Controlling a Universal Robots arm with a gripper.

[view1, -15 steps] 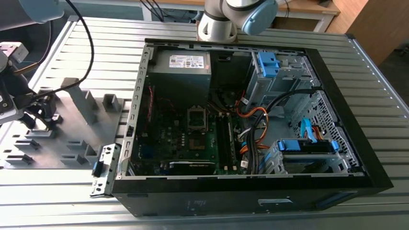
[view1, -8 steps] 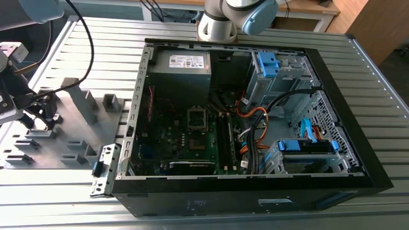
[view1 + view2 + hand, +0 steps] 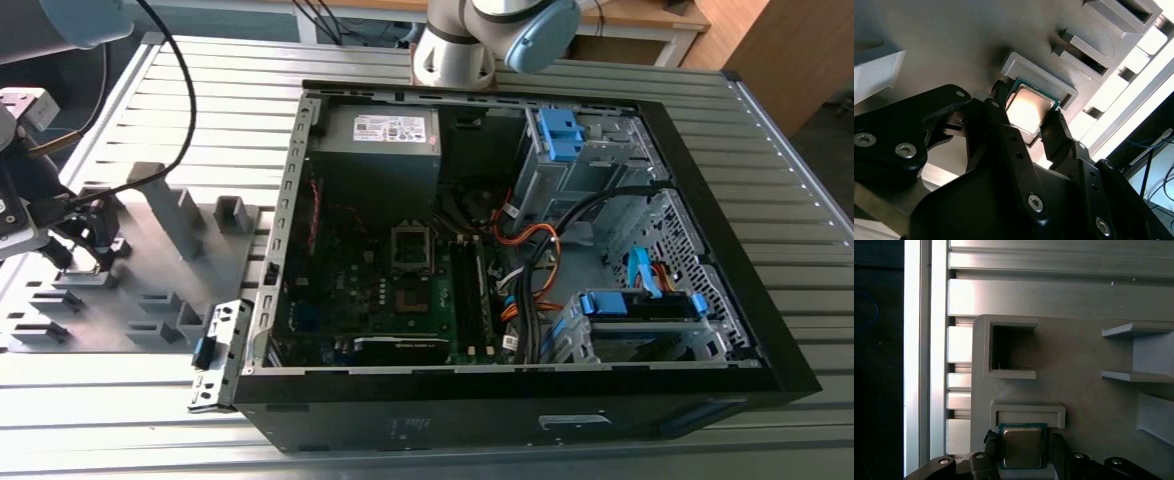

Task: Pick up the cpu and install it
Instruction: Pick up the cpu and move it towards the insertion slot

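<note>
Second wrist view shows you the end effector (image 3: 1026, 109) slightly open astride the cpu (image 3: 1029, 106), which sits in its fixture tray (image 3: 954, 50) nest, not yet lifted or installed.

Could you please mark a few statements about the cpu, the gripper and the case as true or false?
1. The case is open, with its motherboard in sight. True.
2. The cpu is inside the case. False: it is at the grey tray, outside the case.
3. The gripper is right at the cpu. True.
4. The tray lies on the exterior view's right of the case. False: it lies on the exterior view's left.
</note>
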